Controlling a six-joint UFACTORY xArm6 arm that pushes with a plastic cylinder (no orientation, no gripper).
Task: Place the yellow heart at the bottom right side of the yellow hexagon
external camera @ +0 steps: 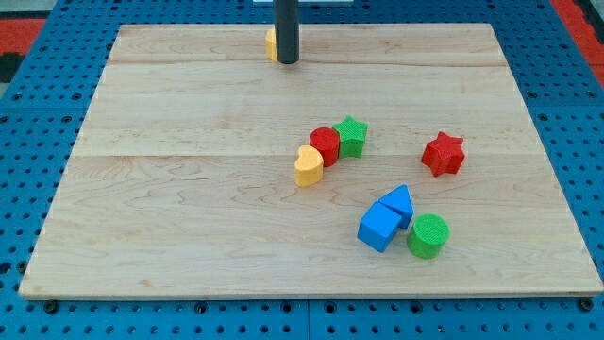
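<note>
No pincer here, so no grip to report: the tip (287, 61) sits at the surface's (189, 227) top edge against the yellow hexagon (271, 43), while the yellow heart (308, 166) waits mid-surface, touching the red cylinder (325, 144).

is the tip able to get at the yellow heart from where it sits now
Probably yes. My tip stands at the view's top, against the yellow hexagon, with bare board down to the yellow heart. The red cylinder touches the heart's upper right, so that side is blocked.
</note>
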